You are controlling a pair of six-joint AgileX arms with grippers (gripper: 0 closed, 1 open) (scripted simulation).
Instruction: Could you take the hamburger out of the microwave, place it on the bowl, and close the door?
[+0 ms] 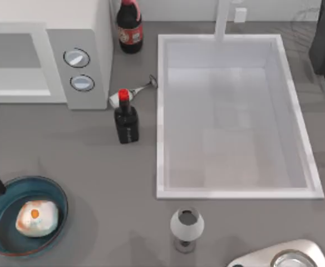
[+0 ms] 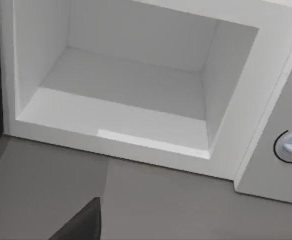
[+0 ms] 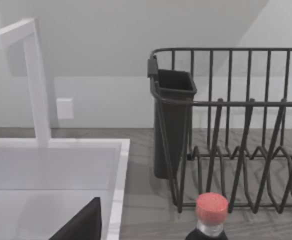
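The hamburger (image 1: 36, 218) already sits in the bowl (image 1: 55, 191); the microwave (image 2: 136, 107) cavity gapes empty, door unclosed. I cannot tell either gripper's state.

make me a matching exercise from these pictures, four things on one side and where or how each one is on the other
Things:
1. hamburger
2. microwave
3. grey goblet
4. red-capped dark bottle

Places or states:
A. upright, between the microwave and the sink
B. lying in the blue bowl
C. cavity bare, door not shut
D. standing just in front of the sink

Pairs: 1-B, 2-C, 3-D, 4-A
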